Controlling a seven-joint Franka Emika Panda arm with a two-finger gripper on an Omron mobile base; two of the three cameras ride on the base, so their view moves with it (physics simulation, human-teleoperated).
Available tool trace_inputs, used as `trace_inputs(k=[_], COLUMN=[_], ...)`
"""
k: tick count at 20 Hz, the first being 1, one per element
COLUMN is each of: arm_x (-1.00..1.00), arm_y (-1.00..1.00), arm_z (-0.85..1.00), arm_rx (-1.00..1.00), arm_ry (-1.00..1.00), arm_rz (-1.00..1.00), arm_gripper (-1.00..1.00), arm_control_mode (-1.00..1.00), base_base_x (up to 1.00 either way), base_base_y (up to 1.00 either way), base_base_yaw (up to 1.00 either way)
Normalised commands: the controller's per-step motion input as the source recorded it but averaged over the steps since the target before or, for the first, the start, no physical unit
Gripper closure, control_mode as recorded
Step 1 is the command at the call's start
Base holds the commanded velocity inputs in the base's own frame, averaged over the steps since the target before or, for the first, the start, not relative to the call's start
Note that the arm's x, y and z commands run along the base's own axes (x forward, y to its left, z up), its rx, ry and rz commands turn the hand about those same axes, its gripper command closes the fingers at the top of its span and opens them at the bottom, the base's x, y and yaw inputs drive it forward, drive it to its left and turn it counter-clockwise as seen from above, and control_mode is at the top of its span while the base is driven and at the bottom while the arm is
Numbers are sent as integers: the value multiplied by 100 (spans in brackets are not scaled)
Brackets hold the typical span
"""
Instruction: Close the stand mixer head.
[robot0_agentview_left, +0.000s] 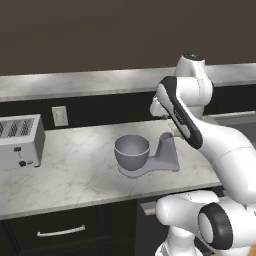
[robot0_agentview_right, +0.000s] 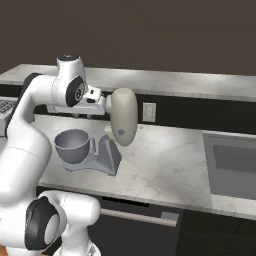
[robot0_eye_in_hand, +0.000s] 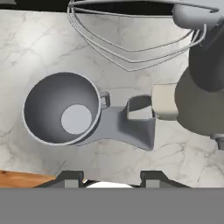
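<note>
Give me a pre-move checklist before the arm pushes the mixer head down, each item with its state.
1. Mixer head tilted up, not yet closed: ok, it stands nearly upright above the stand.
2. Bowl seated on the stand base: ok, and it looks empty in the hand view.
3. Whisk clear of the bowl: ok, it hangs above the counter, away from the rim.
4. Gripper free of any load: ok, the fingertips stand apart with nothing between them.
5. Gripper contact with the mixer head: cannot tell, the right base view only shows them close together.
6. Toaster out of the way: ok, it sits far to the left.
</note>
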Motion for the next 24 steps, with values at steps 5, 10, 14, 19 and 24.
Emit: trace_inputs(k=[5,10,14,19,24], arm_x=[-56,-73,-41,-3,0], arm_y=[-40,-80,-70,-56,-56], arm_z=[2,1,4,0,0], arm_rx=[11,20,14,5,0], arm_ry=[-3,-8,-18,-28,-30], arm_rz=[1,10,30,47,50], arm_gripper=[-100,-100,-100,-100,-100], arm_control_mode=[-100,-100,-100,-100,-100], base_base_x=[0,0,0,0,0], base_base_y=[0,0,0,0,0], base_base_yaw=[0,0,0,0,0])
